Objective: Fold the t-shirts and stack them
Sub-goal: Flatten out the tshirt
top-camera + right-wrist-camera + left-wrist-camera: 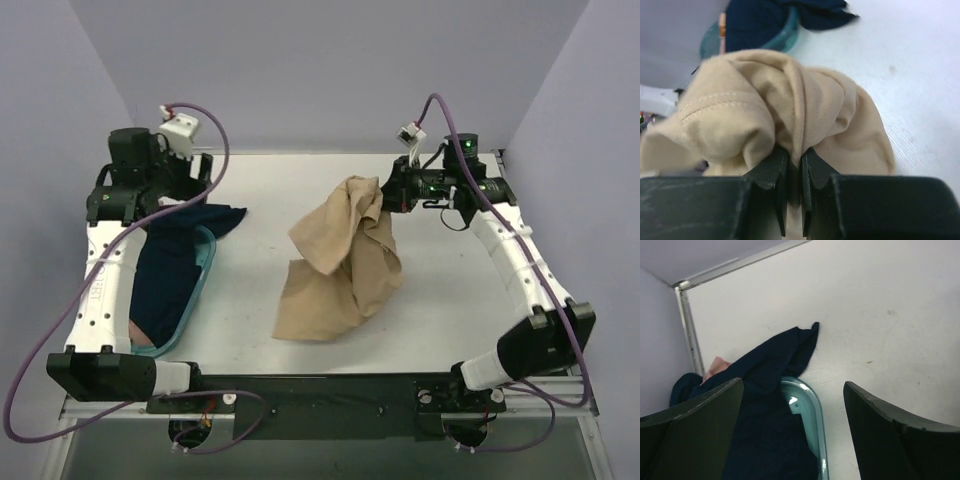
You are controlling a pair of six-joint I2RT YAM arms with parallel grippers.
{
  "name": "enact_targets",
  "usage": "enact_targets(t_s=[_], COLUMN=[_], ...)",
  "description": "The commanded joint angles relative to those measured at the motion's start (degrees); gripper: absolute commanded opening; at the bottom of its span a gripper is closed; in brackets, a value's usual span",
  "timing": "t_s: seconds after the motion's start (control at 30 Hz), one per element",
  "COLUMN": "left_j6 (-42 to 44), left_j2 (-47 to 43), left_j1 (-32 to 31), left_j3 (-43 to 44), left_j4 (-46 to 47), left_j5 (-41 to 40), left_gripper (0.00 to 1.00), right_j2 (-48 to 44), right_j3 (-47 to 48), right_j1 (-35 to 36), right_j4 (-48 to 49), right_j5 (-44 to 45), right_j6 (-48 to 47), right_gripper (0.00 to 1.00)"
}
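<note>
The tan t-shirt hangs bunched at the table's middle, its lower part resting on the table. My right gripper is shut on its upper folds and holds them raised; the wrist view shows the tan cloth pinched between the jaws. A dark navy t-shirt lies in and over the teal basket at the left, one sleeve spilling onto the table. A pinkish shirt shows at the basket's near end. My left gripper is open and empty above the basket's far end.
The white table has a raised rail along its far edge and left side. Purple cables loop from both arms. The basket rim shows between my left fingers.
</note>
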Motion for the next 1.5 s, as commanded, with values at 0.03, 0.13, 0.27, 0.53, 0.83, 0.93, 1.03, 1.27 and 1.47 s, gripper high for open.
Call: enact_targets(t_s=[0.03, 0.13, 0.27, 0.53, 0.83, 0.93, 1.03, 1.27, 1.47], left_j6=[5.7, 7.7, 9.0, 7.1, 6.5, 6.4, 6.3, 6.3, 6.6], left_j2=[0.6, 1.9, 2.9, 1.2, -1.1, -2.4, -2.9, -3.2, -3.5], left_j1=[-10.9, -15.4, -20.9, -20.7, -20.0, -19.5, -19.2, -18.5, -17.3], left_j3=[-4.8, -6.2, -8.5, -11.2, -14.1, -15.2, -15.6, -15.3, -14.6], left_j4=[2.6, 2.6, 2.3, 3.1, 2.3, 2.5, 2.6, 2.4, 2.1], left_j5=[-1.8, -4.1, -6.7, -4.9, -4.5, -3.7, -3.6, -3.4, -3.7], left_gripper=[0.92, 0.91, 0.91, 0.91, 0.91, 0.91, 0.91, 0.91, 0.90], right_j2=[16.0, 26.6, 31.0, 3.8, 3.6, 11.2, 15.4, 19.4, 26.1], right_j3=[1.2, 7.1, 16.4, -11.5, -27.3, -25.6, -23.3, -25.7, -22.0], right_j1=[-3.9, -6.6, -11.3, 4.0, 29.5, 31.0, 32.2, 34.8, 35.4], right_j4=[0.2, -1.1, -12.4, -10.3, -3.1, -2.8, -1.9, 0.9, -3.6], right_j5=[9.2, 16.5, 38.8, 71.6, 58.1, 55.5, 52.3, 49.3, 53.8], right_j6=[4.3, 6.7, 12.7, 13.5, 6.0, 2.3, 0.0, 1.6, 5.7], right_gripper=[0.04, 0.33, 0.65, 0.96, 0.93, 0.93, 0.93, 0.91, 0.20])
